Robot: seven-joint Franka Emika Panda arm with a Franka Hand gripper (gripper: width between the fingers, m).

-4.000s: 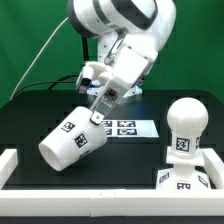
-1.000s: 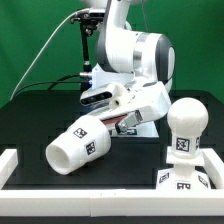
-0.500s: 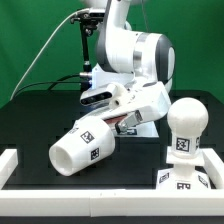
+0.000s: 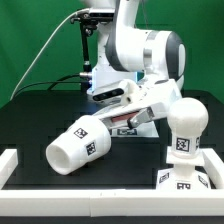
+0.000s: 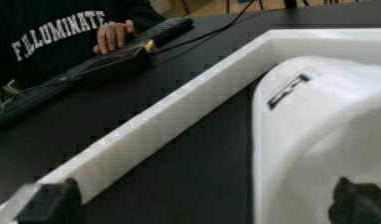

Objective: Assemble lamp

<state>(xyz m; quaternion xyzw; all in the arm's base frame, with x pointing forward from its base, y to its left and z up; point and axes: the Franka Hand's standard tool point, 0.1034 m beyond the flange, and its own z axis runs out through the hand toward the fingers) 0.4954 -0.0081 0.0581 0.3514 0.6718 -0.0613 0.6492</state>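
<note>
Lamp shade [image 4: 80, 148] lies on its side at lower left, seemingly awaiting a better grip, the gripper [image 5: 201, 202] hovering with fingers apart.

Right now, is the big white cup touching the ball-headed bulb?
Apart. The exterior view shows bare black table between the cup-like shade and the bulb.

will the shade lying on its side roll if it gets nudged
Probably: the shade lies on its curved wall on the table, not on a flat end. Being tapered, it would likely swing in an arc rather than roll straight. Its open mouth suggests it is hollow, so it is probably light and easily shifted.
</note>
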